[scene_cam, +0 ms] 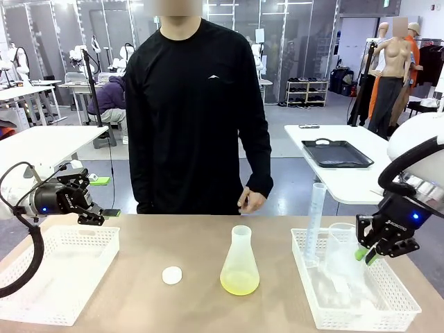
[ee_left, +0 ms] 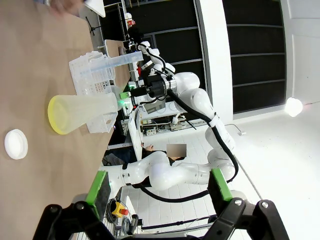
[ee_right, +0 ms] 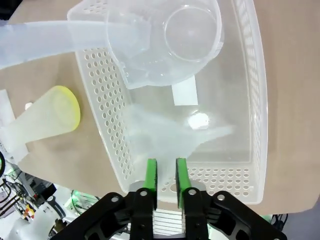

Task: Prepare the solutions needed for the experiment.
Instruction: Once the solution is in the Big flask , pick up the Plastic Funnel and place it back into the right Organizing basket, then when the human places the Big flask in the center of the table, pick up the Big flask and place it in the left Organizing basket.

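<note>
A translucent conical flask stands upright at the table's middle, with a shallow layer of pale yellow-green solution in its base. The left wrist view shows the flask sideways; the right wrist view has the flask at its left. My left gripper hovers open over the far edge of the left basket, its pads wide apart, with nothing between them. My right gripper hangs above the right basket with its pads nearly together and nothing visibly held.
A white round cap lies left of the flask. The left white basket looks bare. The right basket holds a tall graduated cylinder, a clear beaker and a translucent funnel-like piece. A person stands at the far edge.
</note>
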Action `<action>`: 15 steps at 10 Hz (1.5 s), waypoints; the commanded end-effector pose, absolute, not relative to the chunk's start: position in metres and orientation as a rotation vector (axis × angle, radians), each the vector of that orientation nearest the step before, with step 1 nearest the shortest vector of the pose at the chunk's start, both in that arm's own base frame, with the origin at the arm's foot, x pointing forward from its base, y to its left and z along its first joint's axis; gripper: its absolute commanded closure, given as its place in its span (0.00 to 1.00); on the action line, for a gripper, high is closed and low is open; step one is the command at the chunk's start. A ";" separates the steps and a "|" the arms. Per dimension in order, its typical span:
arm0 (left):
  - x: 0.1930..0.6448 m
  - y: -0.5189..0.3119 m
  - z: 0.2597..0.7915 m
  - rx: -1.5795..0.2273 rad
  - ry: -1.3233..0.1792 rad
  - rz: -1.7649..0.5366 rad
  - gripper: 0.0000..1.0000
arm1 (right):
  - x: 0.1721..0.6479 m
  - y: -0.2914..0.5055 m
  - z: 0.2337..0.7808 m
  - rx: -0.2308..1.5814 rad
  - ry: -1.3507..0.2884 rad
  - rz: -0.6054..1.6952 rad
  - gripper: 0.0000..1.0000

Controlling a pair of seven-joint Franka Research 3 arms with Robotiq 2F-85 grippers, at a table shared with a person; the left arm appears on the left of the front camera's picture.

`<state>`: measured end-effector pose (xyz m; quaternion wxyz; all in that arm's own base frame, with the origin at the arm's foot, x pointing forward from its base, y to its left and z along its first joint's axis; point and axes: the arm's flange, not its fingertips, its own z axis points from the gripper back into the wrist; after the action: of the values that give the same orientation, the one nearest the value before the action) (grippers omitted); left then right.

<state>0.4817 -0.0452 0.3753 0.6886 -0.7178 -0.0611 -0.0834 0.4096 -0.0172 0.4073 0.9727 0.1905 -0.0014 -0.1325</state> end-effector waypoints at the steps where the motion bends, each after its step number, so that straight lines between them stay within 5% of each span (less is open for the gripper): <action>1: 0.480 -0.046 0.377 -1.617 -0.135 -0.194 0.00 | 0.416 -0.010 0.412 0.362 0.008 -0.282 0.55; 4: 0.480 -0.046 0.377 -1.617 -0.135 -0.194 0.00 | 0.419 0.000 0.410 0.383 -0.019 -0.296 0.19; 15: 0.480 -0.046 0.377 -1.617 -0.135 -0.194 0.00 | 0.413 -0.011 0.410 0.382 -0.003 -0.256 0.19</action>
<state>0.4817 -0.0452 0.3753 0.6886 -0.7178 -0.0611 -0.0834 0.4129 -0.0105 0.4100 0.9731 0.1908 -0.0018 -0.1289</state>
